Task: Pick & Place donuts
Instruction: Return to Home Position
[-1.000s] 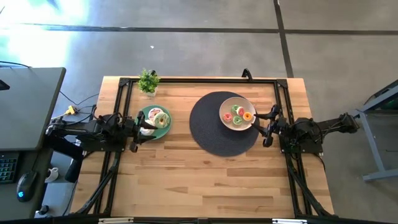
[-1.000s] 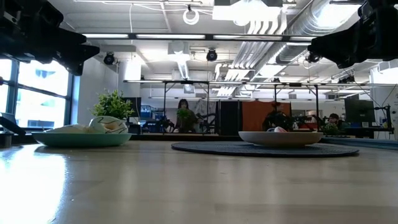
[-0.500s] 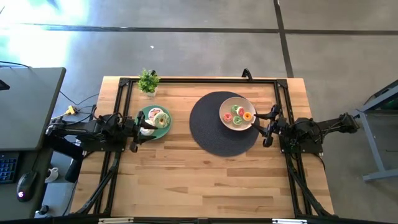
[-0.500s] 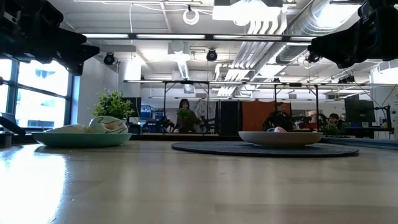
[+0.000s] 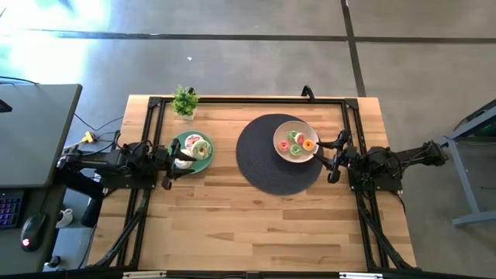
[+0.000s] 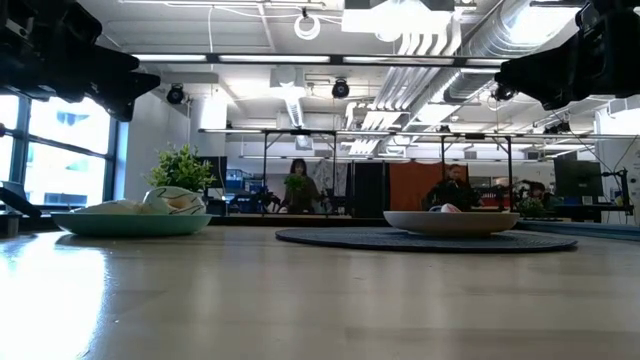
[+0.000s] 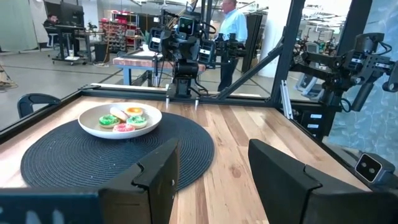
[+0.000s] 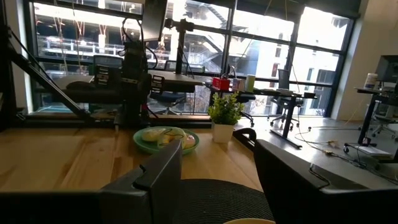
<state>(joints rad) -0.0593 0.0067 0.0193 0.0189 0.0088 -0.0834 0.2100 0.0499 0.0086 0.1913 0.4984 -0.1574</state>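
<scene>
Several small iced donuts point(image 5: 298, 143), pink, green and orange, lie on a beige plate point(image 5: 281, 132) on a round dark mat point(image 5: 263, 167); the left wrist view shows them too point(image 7: 122, 118). More donuts point(image 5: 198, 147) lie on a teal plate point(image 5: 206, 163) at the table's left. My left gripper point(image 5: 172, 160) hangs open at the teal plate's left rim, above the table. My right gripper point(image 5: 332, 156) hangs open just right of the beige plate. Neither touches anything.
A small potted plant point(image 5: 184, 101) stands at the far edge behind the teal plate. A black frame runs along the table's far edge and sides point(image 5: 248, 99). Bare wood point(image 5: 256, 225) fills the near half of the table. People show in the room beyond.
</scene>
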